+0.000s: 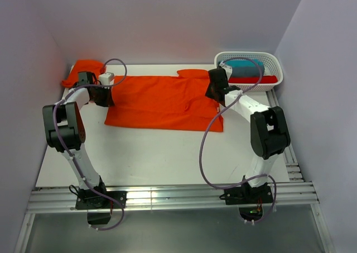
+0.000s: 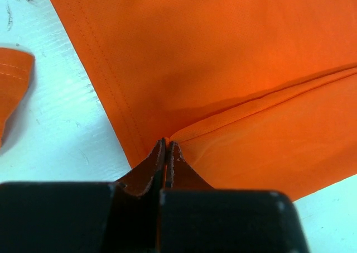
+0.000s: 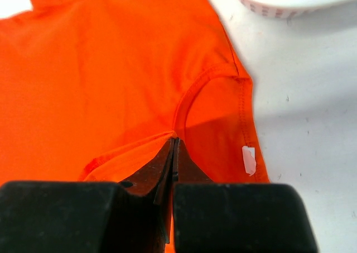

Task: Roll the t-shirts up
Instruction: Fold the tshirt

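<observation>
Left fingers are clenched on a pinch of orange fabric close to the stitched hem of the t-shirt. A crease runs from the pinch toward the right of the left wrist view. Right fingers are clenched the same way on a pinch just below the curved neckline, with the white label to their right.

Top view: the t-shirt lies flat and sideways on the table, centre of frame, hem at left, neck at right, one sleeve poking out at the top edge. A second orange t-shirt sits bunched at upper left, apart from the first.

Judgement: the two grasps mark opposite ends of one lengthwise line. Holding both ends lets the arms move that line together and keeps the thin cloth taut between them. This looks like a lengthwise fold to narrow the shirt before rolling. This shirt is not rolled yet, but others are, so the task is well under way.

Basket at upper right holds a teal cloth and a red cloth. Both are t-shirts already rolled in this job.
</observation>
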Controlling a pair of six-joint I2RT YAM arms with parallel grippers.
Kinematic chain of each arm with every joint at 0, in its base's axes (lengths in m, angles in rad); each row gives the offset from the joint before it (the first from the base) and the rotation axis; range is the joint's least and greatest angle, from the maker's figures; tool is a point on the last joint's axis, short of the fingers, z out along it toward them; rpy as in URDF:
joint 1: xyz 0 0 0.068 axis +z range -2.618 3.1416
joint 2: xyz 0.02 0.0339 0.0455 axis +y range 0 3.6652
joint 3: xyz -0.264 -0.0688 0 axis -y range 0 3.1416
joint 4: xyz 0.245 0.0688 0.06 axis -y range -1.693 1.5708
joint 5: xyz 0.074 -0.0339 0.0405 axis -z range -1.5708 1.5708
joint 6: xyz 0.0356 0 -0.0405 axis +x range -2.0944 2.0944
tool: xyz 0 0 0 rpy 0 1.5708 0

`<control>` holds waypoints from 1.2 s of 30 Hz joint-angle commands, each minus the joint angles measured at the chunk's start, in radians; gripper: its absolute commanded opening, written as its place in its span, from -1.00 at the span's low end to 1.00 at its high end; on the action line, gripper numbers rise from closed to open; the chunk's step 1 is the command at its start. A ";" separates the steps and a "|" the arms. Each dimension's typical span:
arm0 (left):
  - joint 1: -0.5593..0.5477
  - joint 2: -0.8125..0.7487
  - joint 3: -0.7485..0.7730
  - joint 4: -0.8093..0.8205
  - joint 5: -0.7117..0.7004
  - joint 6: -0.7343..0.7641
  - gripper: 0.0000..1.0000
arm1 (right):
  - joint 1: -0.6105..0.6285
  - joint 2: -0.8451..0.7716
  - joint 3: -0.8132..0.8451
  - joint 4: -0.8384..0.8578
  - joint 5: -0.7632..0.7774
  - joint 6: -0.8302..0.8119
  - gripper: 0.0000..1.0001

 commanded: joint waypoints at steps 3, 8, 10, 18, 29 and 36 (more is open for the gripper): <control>-0.003 -0.080 -0.001 0.041 0.007 -0.020 -0.99 | 0.006 -0.093 -0.020 0.097 0.028 -0.015 -1.00; 0.002 -0.096 -0.010 0.067 0.002 -0.030 -0.99 | 0.008 -0.102 -0.009 0.105 0.039 -0.036 -1.00; 0.003 -0.099 -0.011 0.078 -0.003 -0.041 -0.99 | 0.006 -0.096 -0.002 0.103 0.041 -0.039 -1.00; 0.016 -0.079 -0.011 0.096 -0.036 -0.064 -0.99 | 0.006 -0.049 0.044 0.105 0.028 -0.067 -1.00; 0.028 -0.034 0.013 0.098 -0.072 -0.070 -0.99 | 0.006 0.076 0.138 0.077 0.027 -0.079 -1.00; 0.026 0.013 0.047 0.096 -0.059 -0.087 -0.75 | 0.005 0.142 0.179 0.057 0.054 -0.082 -0.83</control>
